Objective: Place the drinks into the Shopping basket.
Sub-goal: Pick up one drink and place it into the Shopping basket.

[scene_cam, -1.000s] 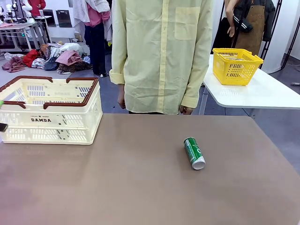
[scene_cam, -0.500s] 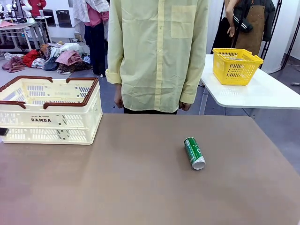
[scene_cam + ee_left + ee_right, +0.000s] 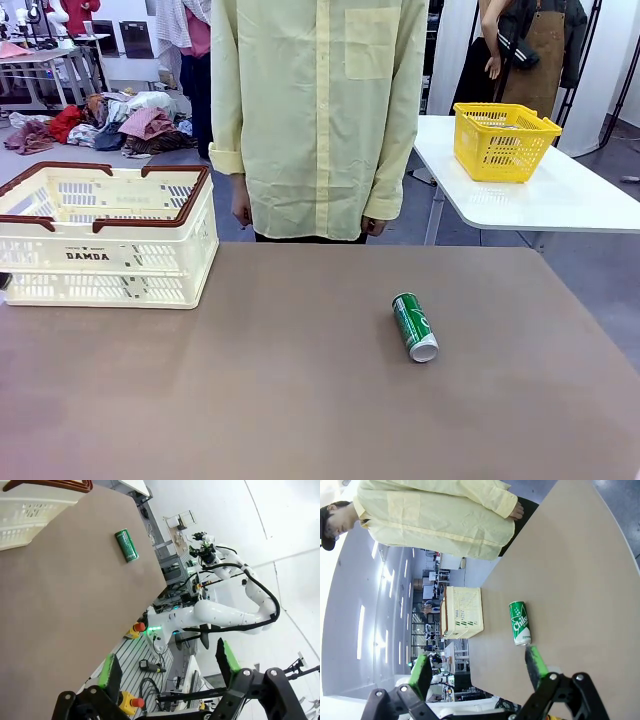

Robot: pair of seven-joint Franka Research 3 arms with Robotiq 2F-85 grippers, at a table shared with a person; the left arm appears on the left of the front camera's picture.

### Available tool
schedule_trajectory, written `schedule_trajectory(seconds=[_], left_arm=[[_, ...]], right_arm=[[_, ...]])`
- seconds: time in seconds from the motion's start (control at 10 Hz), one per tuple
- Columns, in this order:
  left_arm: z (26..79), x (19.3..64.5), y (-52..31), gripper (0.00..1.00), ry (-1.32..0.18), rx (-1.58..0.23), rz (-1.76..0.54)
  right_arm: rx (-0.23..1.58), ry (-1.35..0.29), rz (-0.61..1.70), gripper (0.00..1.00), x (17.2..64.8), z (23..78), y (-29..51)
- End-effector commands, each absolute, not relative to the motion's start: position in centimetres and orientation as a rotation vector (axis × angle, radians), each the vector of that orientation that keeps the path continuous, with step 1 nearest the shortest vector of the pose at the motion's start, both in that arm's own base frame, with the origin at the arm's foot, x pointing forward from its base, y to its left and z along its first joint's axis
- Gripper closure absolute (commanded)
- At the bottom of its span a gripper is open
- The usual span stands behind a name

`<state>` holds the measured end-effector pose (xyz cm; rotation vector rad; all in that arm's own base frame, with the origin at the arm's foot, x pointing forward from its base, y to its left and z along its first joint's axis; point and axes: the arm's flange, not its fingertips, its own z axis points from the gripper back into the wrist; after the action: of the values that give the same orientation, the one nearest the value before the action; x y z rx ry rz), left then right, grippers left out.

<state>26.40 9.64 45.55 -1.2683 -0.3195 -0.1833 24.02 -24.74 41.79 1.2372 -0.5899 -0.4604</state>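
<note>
Person (image 3: 315, 110) shifted left; metal can (image 3: 414, 326) lies sideways.

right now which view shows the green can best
The right wrist view: the green can looks largest there, side-on, with its white print legible. In the front view the can is foreshortened, silver end nearest; in the left wrist view it is small and distant.

- Person (image 3: 315, 110): pale yellow button-front shirt with one chest pocket and long sleeves, the cuffs sitting just above the hands (image 3: 241, 213).
- Left gripper (image 3: 167, 660): black linkage fingers, bright green pads (image 3: 227, 657), round silver screws at the joints.
- Right gripper (image 3: 477, 660): same black frame, green pads.
- Right arm (image 3: 225, 617): smooth white shells, with a black cable looped alongside.
</note>
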Motion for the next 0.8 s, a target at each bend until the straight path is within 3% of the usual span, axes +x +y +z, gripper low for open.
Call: schedule_trajectory(seconds=[0.0, 0.7], left_arm=[[45.86, 26.32, 9.50, 0.00, -0.318, -1.286, -0.176], [45.86, 26.32, 9.50, 0.00, -0.318, -1.286, -0.176]], right_arm=[[1.249, -0.603, -0.453, 0.00, 23.99, 41.95, -24.87], [1.249, -0.603, -0.453, 0.00, 23.99, 41.95, -24.87]])
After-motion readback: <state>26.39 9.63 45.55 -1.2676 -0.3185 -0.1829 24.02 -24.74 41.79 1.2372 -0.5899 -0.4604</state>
